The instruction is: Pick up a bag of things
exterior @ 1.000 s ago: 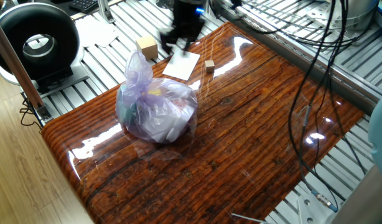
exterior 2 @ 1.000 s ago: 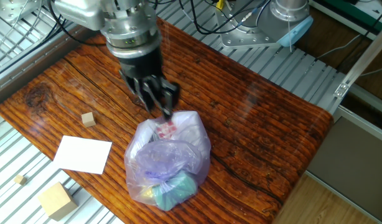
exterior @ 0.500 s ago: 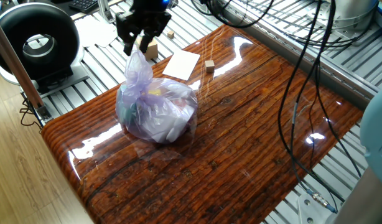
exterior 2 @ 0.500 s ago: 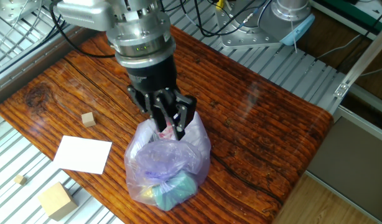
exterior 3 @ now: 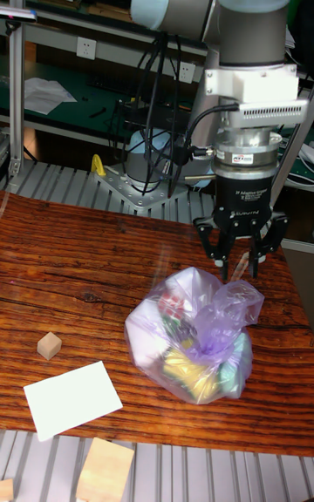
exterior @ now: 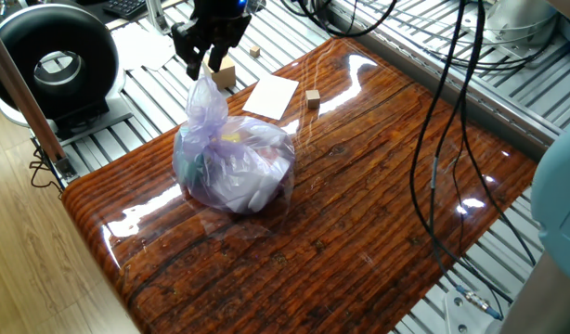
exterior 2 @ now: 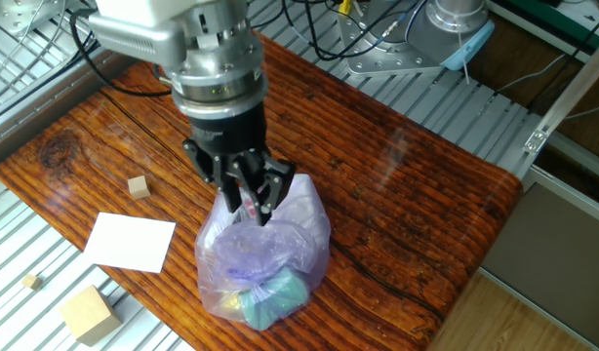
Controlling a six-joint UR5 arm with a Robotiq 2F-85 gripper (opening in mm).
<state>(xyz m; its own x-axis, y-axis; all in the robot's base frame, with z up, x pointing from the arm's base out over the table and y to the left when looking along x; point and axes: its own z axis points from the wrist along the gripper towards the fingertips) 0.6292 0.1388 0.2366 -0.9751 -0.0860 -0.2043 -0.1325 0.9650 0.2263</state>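
Bag [exterior: 234,160] sits on the wooden table [exterior: 378,213], toward the end near the paper sheet [exterior 2: 130,242], resting flat, not lifted. Pale lilac plastic, twisted top sticking up; teal, yellow and white stuff visible inside. Pincer [exterior 2: 246,200] points down at a slight tilt right over the bag's top, fingers [exterior 3: 222,265] apart, straddling the twisted plastic; cannot tell if they touch it. In the tall fixed view the fingertips sit just above and behind the gathered top. Small wooden cube [exterior 2: 138,186] on the table beside the paper, well apart from the bag. Bigger wooden block [exterior 2: 89,314] on the metal slats off the table edge, with a tiny cube [exterior 2: 31,282] near it. Black cables [exterior: 443,139] hang over the table's far side.
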